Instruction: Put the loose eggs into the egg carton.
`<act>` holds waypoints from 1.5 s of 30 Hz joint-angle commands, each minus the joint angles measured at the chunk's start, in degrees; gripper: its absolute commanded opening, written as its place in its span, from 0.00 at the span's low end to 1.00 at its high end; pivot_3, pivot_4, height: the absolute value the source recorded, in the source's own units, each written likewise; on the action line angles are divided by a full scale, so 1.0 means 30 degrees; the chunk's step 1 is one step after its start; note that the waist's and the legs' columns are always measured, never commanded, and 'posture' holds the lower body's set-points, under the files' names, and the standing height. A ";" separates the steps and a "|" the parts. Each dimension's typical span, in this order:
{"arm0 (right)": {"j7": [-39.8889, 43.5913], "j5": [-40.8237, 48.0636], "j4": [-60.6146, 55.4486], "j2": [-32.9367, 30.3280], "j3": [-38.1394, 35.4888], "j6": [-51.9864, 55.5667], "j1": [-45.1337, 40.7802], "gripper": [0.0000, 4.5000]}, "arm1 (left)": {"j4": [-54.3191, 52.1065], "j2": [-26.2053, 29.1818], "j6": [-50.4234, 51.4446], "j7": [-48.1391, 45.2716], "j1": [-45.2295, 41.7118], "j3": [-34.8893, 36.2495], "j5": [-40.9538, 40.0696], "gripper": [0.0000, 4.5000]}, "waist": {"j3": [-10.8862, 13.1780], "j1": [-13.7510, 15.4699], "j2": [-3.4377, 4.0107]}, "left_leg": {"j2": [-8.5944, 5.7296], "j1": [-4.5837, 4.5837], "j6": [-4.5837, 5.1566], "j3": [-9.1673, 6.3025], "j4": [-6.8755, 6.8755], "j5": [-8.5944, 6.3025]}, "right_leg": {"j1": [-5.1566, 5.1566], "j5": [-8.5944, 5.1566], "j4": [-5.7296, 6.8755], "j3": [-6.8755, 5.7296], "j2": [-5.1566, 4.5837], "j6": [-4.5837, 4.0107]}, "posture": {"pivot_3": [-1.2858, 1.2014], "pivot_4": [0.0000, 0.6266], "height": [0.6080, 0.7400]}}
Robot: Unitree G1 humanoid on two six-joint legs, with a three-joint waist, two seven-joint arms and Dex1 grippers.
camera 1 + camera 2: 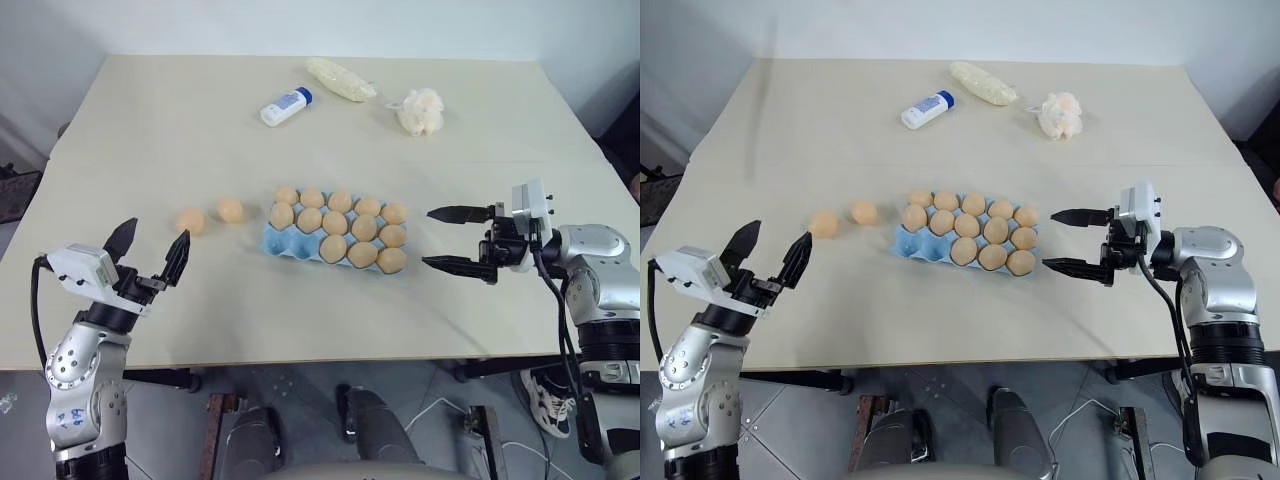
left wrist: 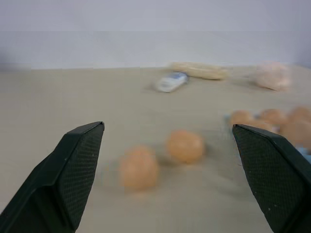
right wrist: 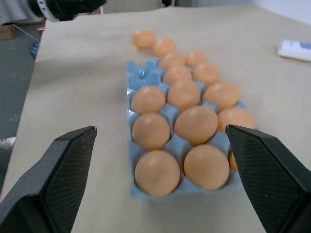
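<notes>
Beige desk [image 1: 150, 120] carries the egg carton [image 1: 280, 243], nearly full w/ two cups seen bare in left eye view, probably kept for loose eggs. Two loose eggs [image 1: 191, 221] lie just ahead of left tool [image 1: 148, 252], jaws spread, empty, so aimed for pickup. Right tool [image 1: 458, 240], likewise spread & empty, is held beside the carton's other end.

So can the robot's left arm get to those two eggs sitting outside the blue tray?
Probably yes. The left end effector is open and aimed toward the two loose eggs, with only bare table between. The egg carton sits farther to the right, out of its way.
</notes>
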 commanded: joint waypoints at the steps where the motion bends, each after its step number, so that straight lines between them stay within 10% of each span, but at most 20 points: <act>1: 0.0259 0.0841 -0.0001 -0.0169 -0.1335 -0.0259 0.0022 0.99 | -0.0989 -0.0903 -0.0623 0.1884 0.1174 0.0856 0.0754 1.00 | 0.0000 -0.0017 0.0001 | -0.0001 0.0005 -0.0001 -0.0034 -0.0002 -0.0001 | 0.0001 -0.0001 0.0001 0.0010 0.0001 -0.0001 | 0.52 0.24 1.00; 27: -0.4747 0.4226 -0.8595 0.0456 -0.4448 0.2640 0.6179 0.99 | 0.3798 0.1009 -0.0456 0.0675 -0.1085 0.0094 0.0906 1.00 | 0.0000 0.0041 0.0000 | -0.0018 -0.0003 -0.0086 -0.0136 -0.0021 -0.0047 | 0.0026 -0.0058 -0.0030 -0.0029 -0.0010 -0.0104 | 0.52 0.24 1.00; 45: -0.5227 0.3588 -0.8275 0.0352 -0.3753 0.2858 0.5664 0.99 | 1.4247 0.3169 -0.1830 -0.2644 -0.9787 -0.2674 0.2913 1.00 | 0.0000 0.0572 0.0000 | -0.0004 -0.0012 -0.0023 0.0007 -0.0014 0.0004 | 0.0016 0.0011 -0.0017 -0.0064 0.0011 0.0014 | 0.52 0.24 1.00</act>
